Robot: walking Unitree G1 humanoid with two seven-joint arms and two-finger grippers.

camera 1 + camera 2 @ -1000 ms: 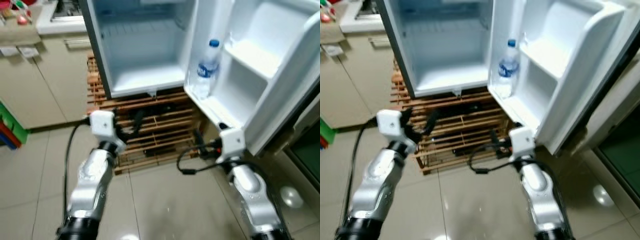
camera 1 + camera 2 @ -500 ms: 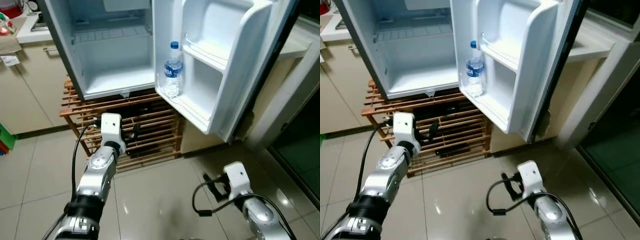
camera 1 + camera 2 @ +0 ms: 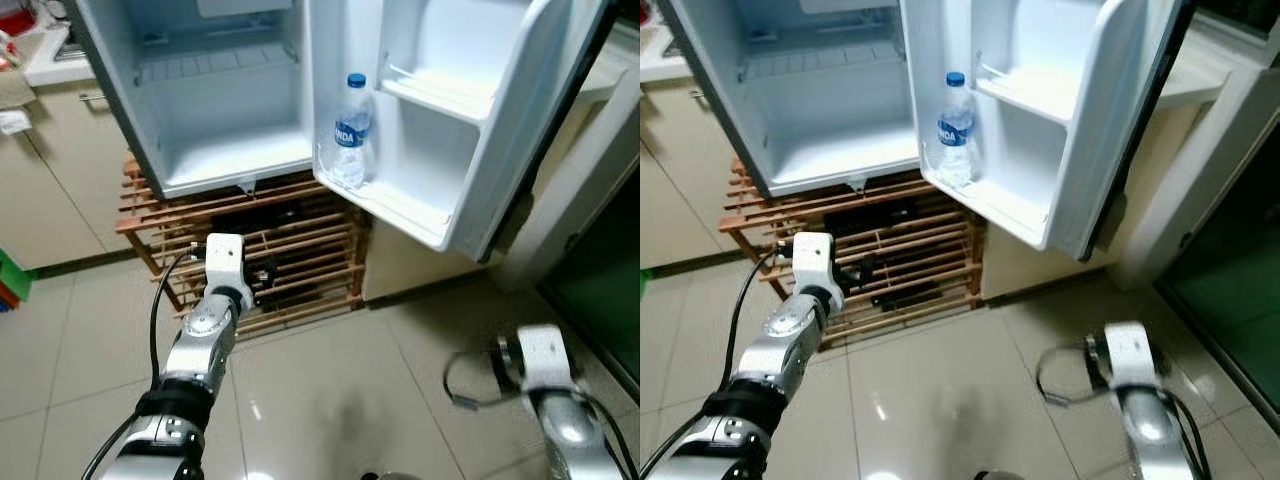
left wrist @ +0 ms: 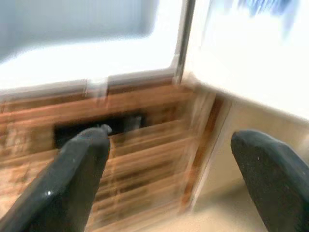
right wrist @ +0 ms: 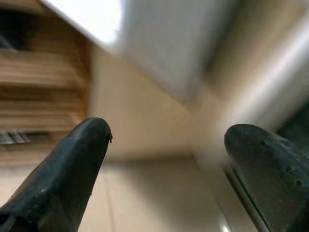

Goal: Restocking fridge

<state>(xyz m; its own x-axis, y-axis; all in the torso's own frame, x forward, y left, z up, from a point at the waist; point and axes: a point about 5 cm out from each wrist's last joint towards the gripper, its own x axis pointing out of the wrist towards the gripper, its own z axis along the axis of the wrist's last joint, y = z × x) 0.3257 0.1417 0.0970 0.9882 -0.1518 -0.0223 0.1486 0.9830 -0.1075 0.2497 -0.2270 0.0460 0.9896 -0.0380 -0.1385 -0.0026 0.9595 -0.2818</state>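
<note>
Both tools hang spread apart and grasping nothing over the tiled floor, the right tool nearest, the left tool before the wooden rack, and beyond stands 1 water bottle in the open fridge door shelf.

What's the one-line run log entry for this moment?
fridge: door open | water bottle: upright in door shelf | left end effector: open, empty, facing wooden rack | right end effector: open, empty, low
</note>
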